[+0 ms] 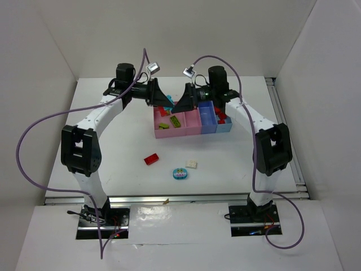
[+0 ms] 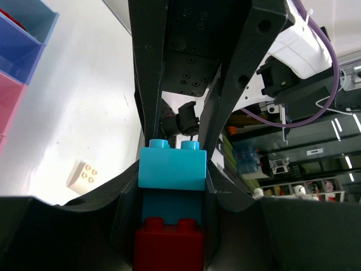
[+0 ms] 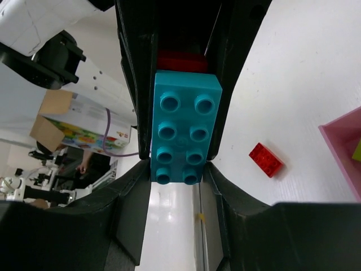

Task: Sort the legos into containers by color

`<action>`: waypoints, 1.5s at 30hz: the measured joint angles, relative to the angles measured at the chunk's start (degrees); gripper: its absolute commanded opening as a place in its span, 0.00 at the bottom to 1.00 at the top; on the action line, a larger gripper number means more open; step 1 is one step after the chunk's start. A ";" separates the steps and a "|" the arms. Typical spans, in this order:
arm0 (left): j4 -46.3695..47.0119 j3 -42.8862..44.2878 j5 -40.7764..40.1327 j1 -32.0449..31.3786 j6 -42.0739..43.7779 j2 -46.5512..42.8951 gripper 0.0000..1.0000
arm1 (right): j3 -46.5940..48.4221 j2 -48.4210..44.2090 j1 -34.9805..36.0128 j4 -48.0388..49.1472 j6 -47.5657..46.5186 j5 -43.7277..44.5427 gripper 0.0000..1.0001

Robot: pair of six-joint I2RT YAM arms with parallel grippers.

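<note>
Both arms meet nose to nose over the wide pink bin (image 1: 169, 135). Left gripper (image 1: 164, 101) and right gripper (image 1: 180, 103) are both clamped on one stack (image 2: 171, 197): a teal brick (image 3: 183, 130) pressed onto a red brick (image 2: 169, 245). Left wrist view has red deep in its jaws and teal further out. Right wrist view has teal nearest and red behind. I read that as left on the red end and right on the teal end, but the fingers overlap and I can't tell where each pad bears. My guess is the job here is to split them before binning. Handling: light, rigid, hard plastic, not fragile, but the flat sides are glossy, so slip under a pull is the risk. The stud joint is a friction fit, so I'd expect a peel or twist to free it more easily than a straight pull. Best hold is the flat long sides of each brick, clear of the seam. Loose on the table (image 1: 124, 152): red lego (image 1: 150, 159), cream lego (image 1: 192, 164), teal-pink piece (image 1: 180, 174).
</note>
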 measured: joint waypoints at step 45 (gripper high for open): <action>-10.49 2.40 -4.00 1.03 7.48 1.86 0.94 | -8.94 -2.38 -5.92 11.72 9.97 3.15 0.00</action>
